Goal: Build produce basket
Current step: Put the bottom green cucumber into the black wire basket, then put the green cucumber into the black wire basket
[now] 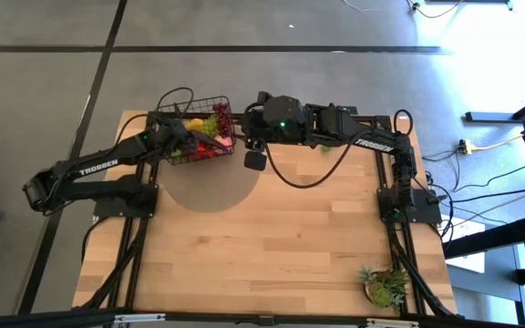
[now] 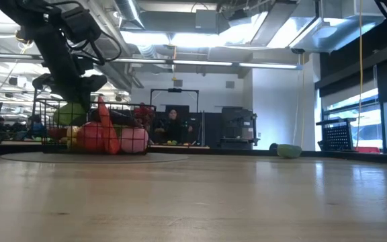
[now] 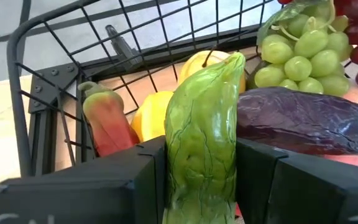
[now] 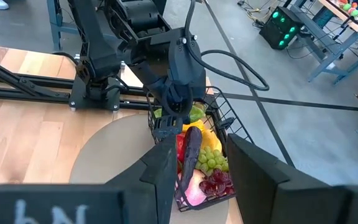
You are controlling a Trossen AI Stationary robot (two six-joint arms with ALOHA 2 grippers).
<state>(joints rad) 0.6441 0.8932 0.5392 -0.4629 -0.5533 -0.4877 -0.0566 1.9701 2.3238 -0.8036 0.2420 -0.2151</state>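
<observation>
free room: you've got the whole bare middle and near side of the table (image 1: 272,246) | blocked: basket (image 1: 199,128) at the far edge is packed with produce (image 4: 199,165), left gripper (image 3: 201,180) sits in it, right gripper (image 1: 252,146) hangs just beside | watch: potted plant (image 1: 383,284) in the right near corner

I see the basket (image 1: 196,129) at the table's (image 1: 272,246) far edge, produce (image 1: 210,135) inside it. Left gripper (image 1: 182,138) sits over the basket, right gripper (image 1: 253,150) just beside it.
</observation>
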